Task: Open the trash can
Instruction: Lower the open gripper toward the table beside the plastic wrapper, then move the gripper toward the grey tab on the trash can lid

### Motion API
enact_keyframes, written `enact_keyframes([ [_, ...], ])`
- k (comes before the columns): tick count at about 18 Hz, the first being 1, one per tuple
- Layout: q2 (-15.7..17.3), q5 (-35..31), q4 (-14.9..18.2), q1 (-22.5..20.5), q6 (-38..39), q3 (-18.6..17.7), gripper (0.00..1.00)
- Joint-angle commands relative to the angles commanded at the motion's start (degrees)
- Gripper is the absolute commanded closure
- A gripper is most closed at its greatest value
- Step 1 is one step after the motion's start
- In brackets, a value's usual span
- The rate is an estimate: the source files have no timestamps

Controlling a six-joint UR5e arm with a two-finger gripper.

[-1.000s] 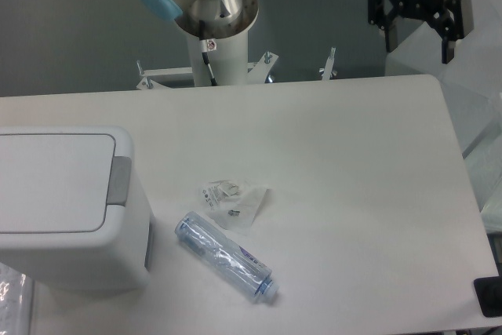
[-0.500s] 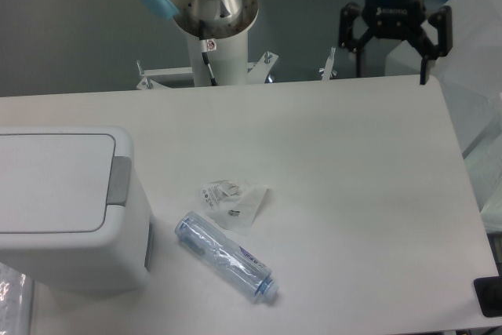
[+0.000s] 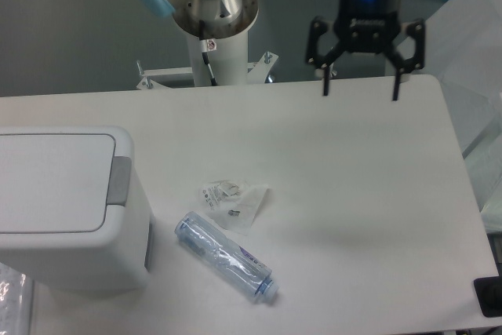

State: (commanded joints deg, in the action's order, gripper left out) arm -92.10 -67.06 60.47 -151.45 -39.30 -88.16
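Observation:
The trash can (image 3: 67, 209) is a boxy white bin at the table's left edge. Its flat lid (image 3: 51, 182) lies down shut, with a grey push tab (image 3: 119, 181) on the lid's right edge. My gripper (image 3: 361, 88) hangs open above the table's far right part, its two black fingers spread wide and pointing down, with nothing between them. It is far to the right of the can and well above the table.
A clear plastic bottle (image 3: 225, 256) lies on its side near the table's middle front. A crumpled clear wrapper (image 3: 234, 201) lies just behind it. The arm's base column (image 3: 217, 33) stands at the back. A dark object (image 3: 490, 297) sits at the right front edge.
The gripper has moved left and down from the upper right corner toward the table's far edge, still open. The can, bottle and wrapper have not moved.

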Motion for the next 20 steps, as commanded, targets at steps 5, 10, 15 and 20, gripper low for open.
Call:
enact_keyframes([
  [5, -1.6, 0.0, -0.6, 4.6, 9.2, 0.1, 0.00],
  [10, -3.9, 0.1, -8.9, 9.5, 22.7, -1.1, 0.00],
  [15, -5.9, -0.1, -12.0, 13.5, 29.7, -1.8, 0.00],
  [20, -5.8, -0.1, -12.0, 15.1, 32.5, -2.1, 0.00],
])
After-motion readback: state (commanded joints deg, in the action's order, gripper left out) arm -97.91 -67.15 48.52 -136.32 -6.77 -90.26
